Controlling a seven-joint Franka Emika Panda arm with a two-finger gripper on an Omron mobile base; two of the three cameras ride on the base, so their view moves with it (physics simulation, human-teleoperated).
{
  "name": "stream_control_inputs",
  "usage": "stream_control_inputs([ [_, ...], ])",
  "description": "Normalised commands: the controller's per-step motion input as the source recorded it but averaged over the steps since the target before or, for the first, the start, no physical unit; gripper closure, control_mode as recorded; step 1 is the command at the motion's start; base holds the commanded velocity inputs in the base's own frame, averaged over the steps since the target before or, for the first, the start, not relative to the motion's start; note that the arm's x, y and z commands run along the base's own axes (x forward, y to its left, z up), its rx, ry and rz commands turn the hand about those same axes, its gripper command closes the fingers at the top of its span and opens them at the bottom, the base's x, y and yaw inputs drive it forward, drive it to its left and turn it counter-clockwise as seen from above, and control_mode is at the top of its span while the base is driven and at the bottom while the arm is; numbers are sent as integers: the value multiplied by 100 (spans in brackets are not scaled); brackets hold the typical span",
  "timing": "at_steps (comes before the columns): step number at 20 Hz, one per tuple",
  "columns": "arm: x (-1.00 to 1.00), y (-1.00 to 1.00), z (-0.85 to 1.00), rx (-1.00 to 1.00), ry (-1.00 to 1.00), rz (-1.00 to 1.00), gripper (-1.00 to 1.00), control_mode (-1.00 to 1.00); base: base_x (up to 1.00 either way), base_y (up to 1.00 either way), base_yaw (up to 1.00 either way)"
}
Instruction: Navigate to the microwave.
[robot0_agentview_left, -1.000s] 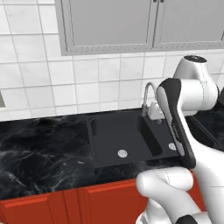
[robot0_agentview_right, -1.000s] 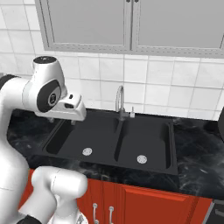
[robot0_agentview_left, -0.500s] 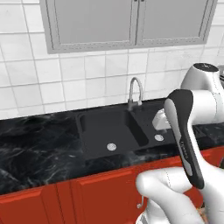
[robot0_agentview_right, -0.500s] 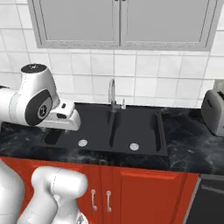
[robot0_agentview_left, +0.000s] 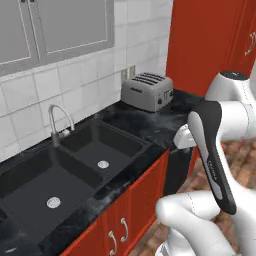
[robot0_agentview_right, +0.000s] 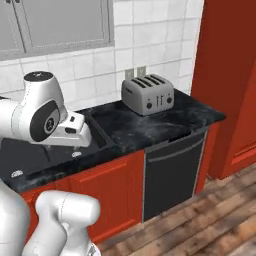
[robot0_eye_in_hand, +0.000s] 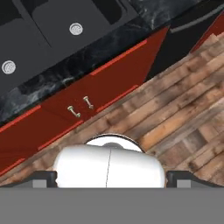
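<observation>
The microwave is out of view. My gripper (robot0_agentview_right: 76, 142) hangs in front of the black counter (robot0_agentview_right: 165, 117) and points down at the floor. In the hand view its two dark fingertips (robot0_eye_in_hand: 43, 177) stand far apart at the bottom corners, open, with nothing held between them. That view looks down on the red cabinet doors (robot0_eye_in_hand: 83, 105) and the wooden floor (robot0_eye_in_hand: 183, 100).
A silver toaster (robot0_agentview_right: 148, 94) stands on the counter against the tiled wall. A black dishwasher front (robot0_agentview_right: 172, 170) sits under the counter's right end. A tall red cabinet (robot0_agentview_right: 230, 75) rises to the right. Open wooden floor (robot0_agentview_right: 200, 225) lies before them.
The whole picture has shifted: the base has turned to the right. The sink has slid to the left, and the toaster, dishwasher and tall red cabinet have come into view.
</observation>
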Motion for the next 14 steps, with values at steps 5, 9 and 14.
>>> stream_control_inputs([
  [5,0,0,0,0,0,0,-100,100,-6,-17,-97],
  [9,0,0,0,0,0,0,-100,100,-1,-31,-93],
  [14,0,0,0,0,0,0,-100,100,0,-32,-92],
])
